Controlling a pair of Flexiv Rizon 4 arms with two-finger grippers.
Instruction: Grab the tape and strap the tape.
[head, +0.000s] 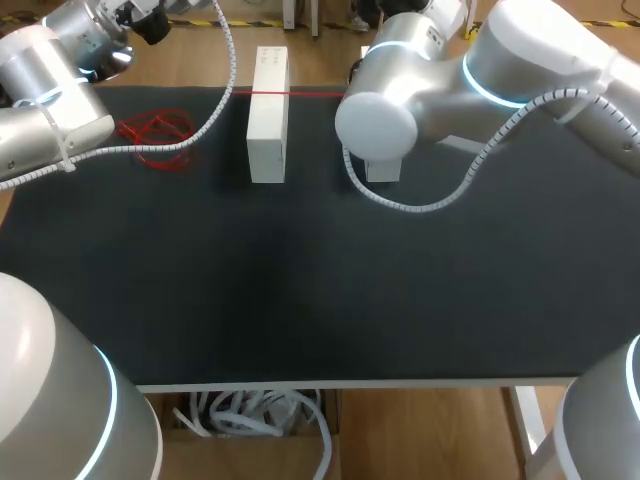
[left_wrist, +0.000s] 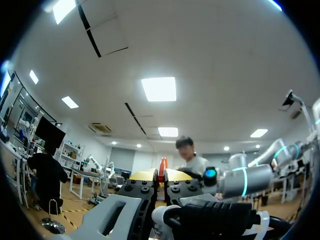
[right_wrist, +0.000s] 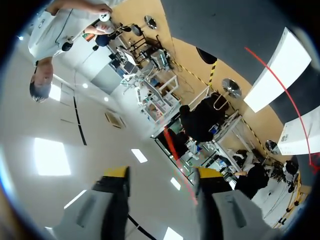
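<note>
Boxes (head: 268, 115) (head: 383, 171) number two; left jaws pinch one red tape (head: 155, 138); right jaws gape.

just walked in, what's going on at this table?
Both arms are working a red tape. The left gripper is shut on a piece of it, held up off the table. The right gripper is open, with a strand passing between its fingers. A straight stretch of tape runs across the tall white box, and a loose red tangle lies beside it. No strapping done yet.
</note>
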